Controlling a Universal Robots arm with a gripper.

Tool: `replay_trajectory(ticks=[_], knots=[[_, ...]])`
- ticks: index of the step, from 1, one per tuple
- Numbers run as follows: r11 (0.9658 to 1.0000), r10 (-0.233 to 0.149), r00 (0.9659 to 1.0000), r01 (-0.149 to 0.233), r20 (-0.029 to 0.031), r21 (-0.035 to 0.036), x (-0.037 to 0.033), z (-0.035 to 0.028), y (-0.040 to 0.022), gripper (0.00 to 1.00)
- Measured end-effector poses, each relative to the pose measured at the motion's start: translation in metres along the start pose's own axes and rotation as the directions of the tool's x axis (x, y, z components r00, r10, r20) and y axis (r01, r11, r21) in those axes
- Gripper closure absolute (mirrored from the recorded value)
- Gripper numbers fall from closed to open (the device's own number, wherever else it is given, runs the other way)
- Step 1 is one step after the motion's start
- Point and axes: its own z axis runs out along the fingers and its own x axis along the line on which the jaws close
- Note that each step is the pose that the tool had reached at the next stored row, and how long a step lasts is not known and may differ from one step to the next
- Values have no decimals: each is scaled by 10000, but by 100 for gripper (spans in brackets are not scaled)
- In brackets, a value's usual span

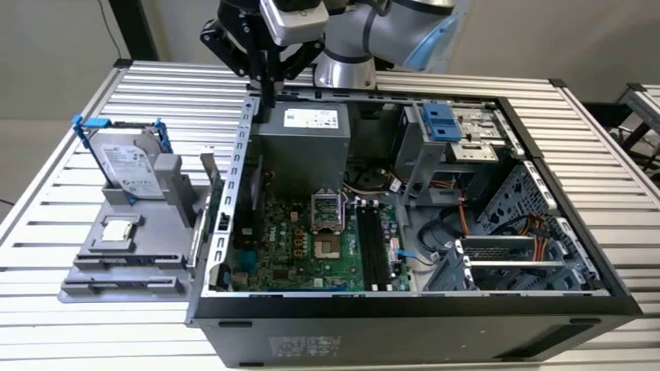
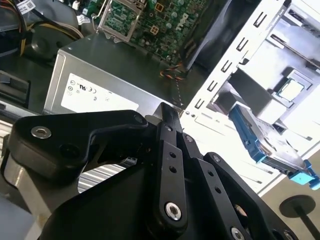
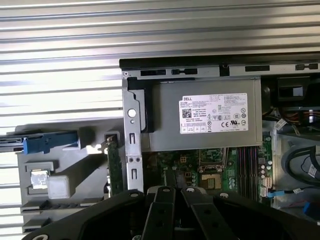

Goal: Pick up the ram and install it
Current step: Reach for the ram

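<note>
The ram (image 3: 114, 167) stands at the holder's (image 3: 65, 207) edge; the gripper (image 1: 270, 107), jaws closed on nothing, should open and align lengthwise.

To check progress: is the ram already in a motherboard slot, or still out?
Still out. The ram stands on edge in the grey holder outside the case; the black slots look empty.

This looks like a robotics lab or test workshop. A bench (image 1: 154, 85) of ribbed metal slats carries a desktop computer case (image 1: 413, 328) lying open on its side, boards and cables bared. Beside it, on the exterior view's left, a grey holder (image 1: 124, 267) presents loose parts, among them a hard drive (image 1: 129, 162). A robot arm (image 1: 382, 31) stands at the bench's far edge before a plain pale wall (image 1: 52, 46).
</note>
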Motion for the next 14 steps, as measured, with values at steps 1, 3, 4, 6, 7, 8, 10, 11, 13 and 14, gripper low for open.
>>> replay_trajectory(ticks=[1, 3, 4, 6, 7, 8, 10, 11, 13, 14], knots=[[10000, 0, 10000, 0, 1, -1, 18, 0, -1, 100], [10000, -1, 10000, 1, 0, -1, 60, -1, -2, 100], [10000, -1, 10000, 1, 1, -1, 80, -1, -2, 100], [10000, 0, 10000, 0, 0, -1, 121, -2, -2, 100], [10000, 1, 10000, -1, 0, 0, 141, -2, -2, 100], [10000, 0, 10000, 0, 1, -1, 160, -2, -2, 100], [10000, -1, 10000, 1, 1, -1, 201, -3, -3, 100], [10000, -1, 10000, 1, 1, -1, 220, -3, -4, 100], [10000, 0, 10000, 0, 1, -1, 258, -4, -6, 100], [10000, 0, 10000, 0, 1, -1, 279, -4, -7, 100]])
